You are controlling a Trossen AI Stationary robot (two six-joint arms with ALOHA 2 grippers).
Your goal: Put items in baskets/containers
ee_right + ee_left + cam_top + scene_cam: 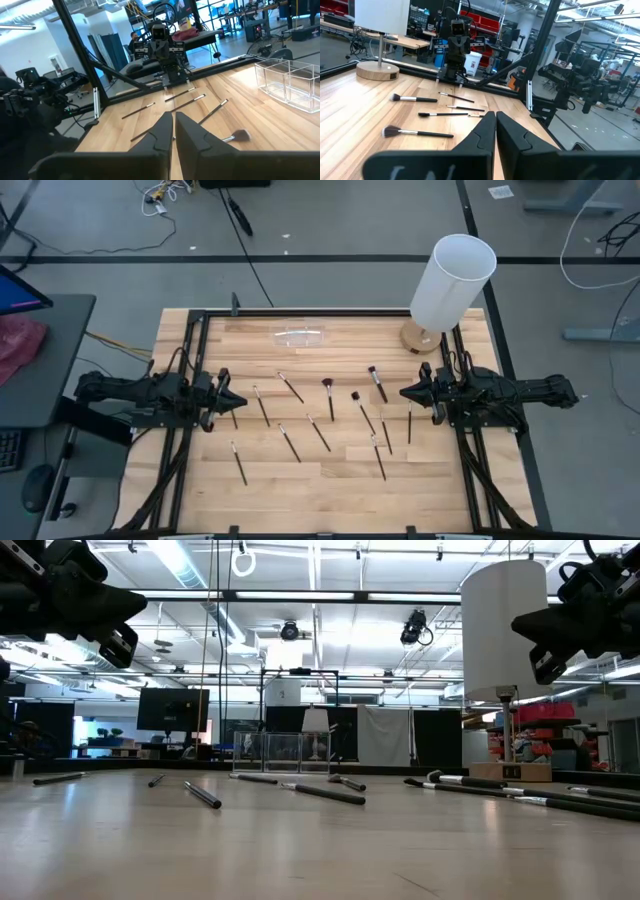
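Note:
Several slim makeup brushes lie flat and scattered across the middle of the wooden table, among them one (290, 387), one with a fanned tuft (327, 397) and one (377, 383). The clear plastic organiser box (300, 336) stands on the table toward the far edge, also visible in the right wrist view (287, 82). My left gripper (238, 400) hovers above the table's left side, shut and empty, pointing level toward the right. My right gripper (405, 392) mirrors it on the right side, shut and empty. Their closed fingers show in the wrist views (496, 131) (173, 131).
A tall white cylinder on a round wooden base (452, 283) stands at the table's far right corner. Black frame rails (190, 380) (465, 460) run along the left and right sides. Bare wood lies along the near edge (320, 505).

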